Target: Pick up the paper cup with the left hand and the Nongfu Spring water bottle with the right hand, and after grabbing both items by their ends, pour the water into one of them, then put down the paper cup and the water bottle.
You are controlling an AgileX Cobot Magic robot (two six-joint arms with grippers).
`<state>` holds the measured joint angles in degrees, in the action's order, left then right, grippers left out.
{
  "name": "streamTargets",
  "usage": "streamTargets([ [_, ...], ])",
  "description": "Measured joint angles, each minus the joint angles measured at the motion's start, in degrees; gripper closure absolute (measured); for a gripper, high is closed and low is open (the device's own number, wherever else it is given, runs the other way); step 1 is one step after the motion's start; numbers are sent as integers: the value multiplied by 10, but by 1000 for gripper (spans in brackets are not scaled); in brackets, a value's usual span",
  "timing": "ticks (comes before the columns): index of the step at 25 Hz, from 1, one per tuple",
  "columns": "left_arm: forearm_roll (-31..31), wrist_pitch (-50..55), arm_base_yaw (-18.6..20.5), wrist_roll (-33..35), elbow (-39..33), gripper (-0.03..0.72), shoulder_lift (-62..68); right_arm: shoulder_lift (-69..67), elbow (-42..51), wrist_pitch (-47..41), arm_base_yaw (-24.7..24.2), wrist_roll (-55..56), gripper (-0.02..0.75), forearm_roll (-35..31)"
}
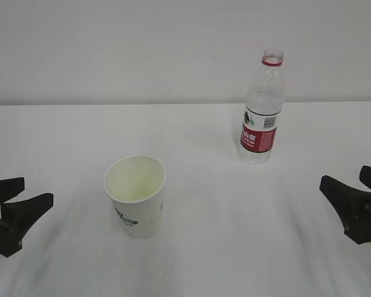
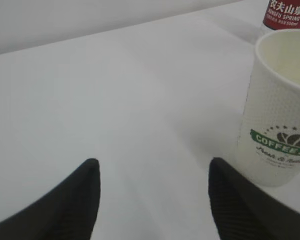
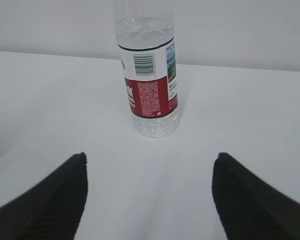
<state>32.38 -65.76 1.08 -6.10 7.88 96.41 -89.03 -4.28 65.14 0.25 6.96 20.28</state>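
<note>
While nothing is held yet: approach step, judged.
Left tool: jaws spread, empty, lower left.
Right tool: jaws spread, empty, lower right.
Paper cup: upright, lower centre of tabletop.
Bottle: upright, upper right.
Next: each tool must reach its item.
</note>
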Motion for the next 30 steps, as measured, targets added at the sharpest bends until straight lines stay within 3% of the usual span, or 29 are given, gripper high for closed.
streamTargets([
  [12,59,-1,0,-5,9,193,1,0,-3,1,0,-76,150,4],
  [18,95,-1,0,57,9,190,1,0,-16,1,0,-128,150,18],
  [25,112,-1,0,61,9,72,1,-29,-57,3,0,-94,146,39],
  [30,112,-1,0,45,9,55,1,-112,-103,4,0,-70,146,79],
])
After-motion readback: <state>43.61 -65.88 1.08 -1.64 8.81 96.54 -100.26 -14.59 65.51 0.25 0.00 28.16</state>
